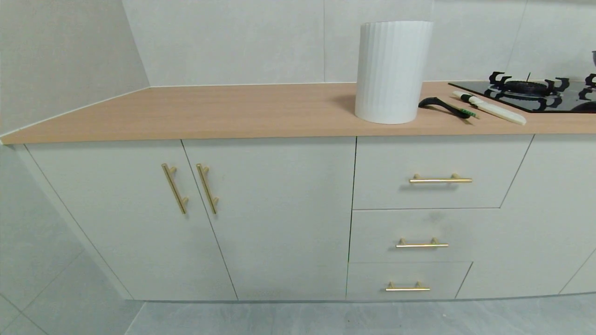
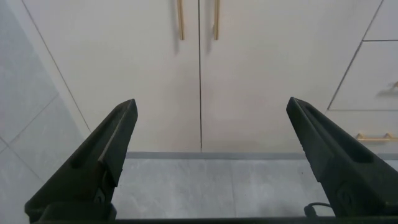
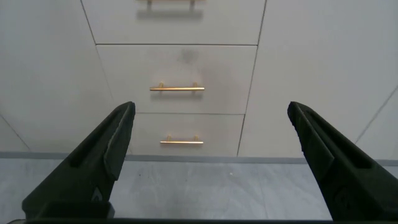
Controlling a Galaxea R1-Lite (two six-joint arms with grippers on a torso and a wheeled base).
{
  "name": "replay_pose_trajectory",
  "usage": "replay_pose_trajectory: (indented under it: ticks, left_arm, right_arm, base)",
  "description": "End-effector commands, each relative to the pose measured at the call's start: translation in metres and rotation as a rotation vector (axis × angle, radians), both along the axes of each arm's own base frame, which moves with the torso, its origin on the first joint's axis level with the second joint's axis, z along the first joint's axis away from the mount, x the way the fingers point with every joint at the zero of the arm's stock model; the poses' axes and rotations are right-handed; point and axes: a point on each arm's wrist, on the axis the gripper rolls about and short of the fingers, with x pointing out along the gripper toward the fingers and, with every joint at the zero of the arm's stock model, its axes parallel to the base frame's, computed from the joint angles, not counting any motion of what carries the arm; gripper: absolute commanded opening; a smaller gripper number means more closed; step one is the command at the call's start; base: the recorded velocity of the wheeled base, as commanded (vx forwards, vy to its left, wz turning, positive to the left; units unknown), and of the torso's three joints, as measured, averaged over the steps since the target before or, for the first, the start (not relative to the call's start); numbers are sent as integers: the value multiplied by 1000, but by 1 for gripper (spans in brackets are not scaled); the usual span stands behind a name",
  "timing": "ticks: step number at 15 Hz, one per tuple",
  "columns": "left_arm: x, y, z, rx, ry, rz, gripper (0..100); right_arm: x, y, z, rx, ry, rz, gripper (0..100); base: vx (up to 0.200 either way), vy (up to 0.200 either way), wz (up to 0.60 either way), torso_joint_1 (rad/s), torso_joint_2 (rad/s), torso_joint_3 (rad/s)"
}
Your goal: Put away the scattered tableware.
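Wood countertop (image 1: 233, 111) over pale cabinets (image 1: 279, 209). Flat at 3 o'clock of ribbed white holder (image 1: 392, 72): black utensil (image 1: 442, 106), white utensil (image 1: 491, 108), beside hob (image 1: 549, 101). Judge both light, stiff, slick; pinch mid-handle. Your left gripper (image 2: 211, 107) and right gripper (image 3: 211, 109) are spread wide, empty, low before cabinet fronts.

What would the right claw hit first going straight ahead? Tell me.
Probably the middle drawer front, low down near its seam with the bottom drawer. The right claw is open, and nothing shows in between; depth is unclear.
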Motion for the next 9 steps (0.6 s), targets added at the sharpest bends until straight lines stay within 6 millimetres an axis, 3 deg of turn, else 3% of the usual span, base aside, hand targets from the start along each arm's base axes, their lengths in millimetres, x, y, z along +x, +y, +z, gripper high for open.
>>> replay_pose_trajectory:
  ticks: [1, 9]
  left_arm:
    - [0, 0, 0, 0, 1, 1, 100]
    - [0, 0, 0, 1, 1, 1, 100]
  right_arm:
    - [0, 0, 0, 0, 1, 3, 100]
    - [1, 0, 0, -9, 13, 21, 100]
  base:
    - [0, 0, 0, 0, 0, 0]
    - [0, 0, 0, 0, 0, 0]
